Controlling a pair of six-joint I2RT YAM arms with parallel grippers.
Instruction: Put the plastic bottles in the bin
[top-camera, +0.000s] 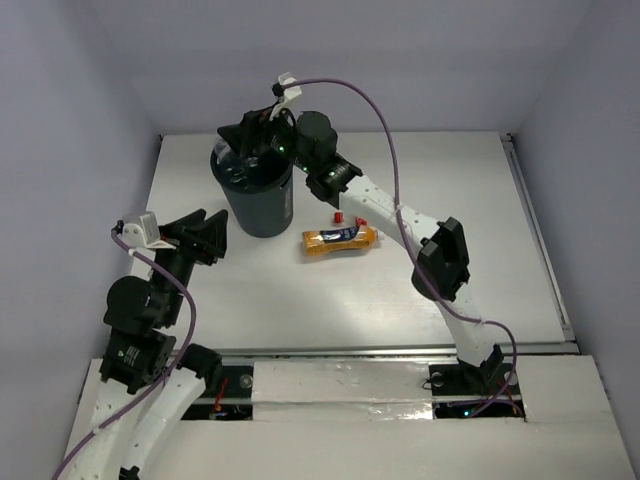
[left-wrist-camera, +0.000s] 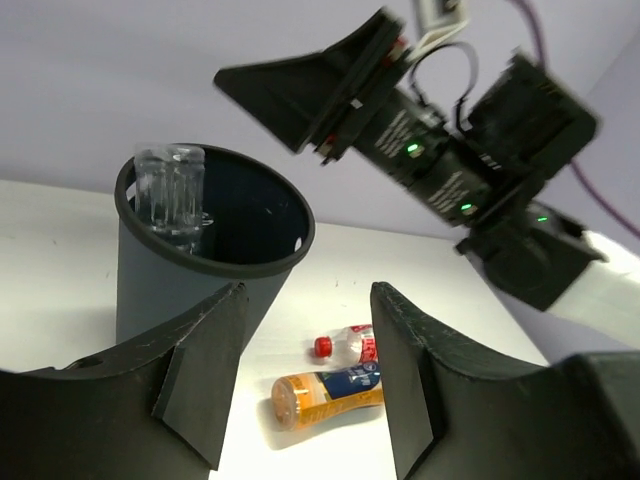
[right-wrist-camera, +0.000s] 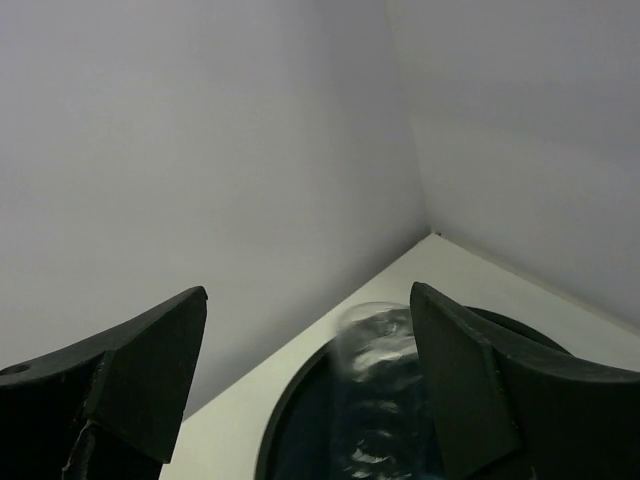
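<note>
The black bin (top-camera: 258, 205) stands at the table's back left. A plain clear bottle (left-wrist-camera: 170, 195) sticks up out of it on the far left side; in the right wrist view this bottle (right-wrist-camera: 385, 370) is blurred. My right gripper (top-camera: 252, 140) hangs open and empty over the bin's mouth, also seen in its own view (right-wrist-camera: 308, 292). The orange-filled bottle (top-camera: 340, 240) lies on the table right of the bin, with the red-capped clear bottle (top-camera: 347, 218) just behind it. My left gripper (top-camera: 215, 228) is open and empty, left of the bin. Other blue-labelled bottles are not in view.
The right arm (top-camera: 400, 215) reaches across the table above the two lying bottles. Grey walls close in the back and sides. A metal rail (top-camera: 540, 240) runs along the table's right edge.
</note>
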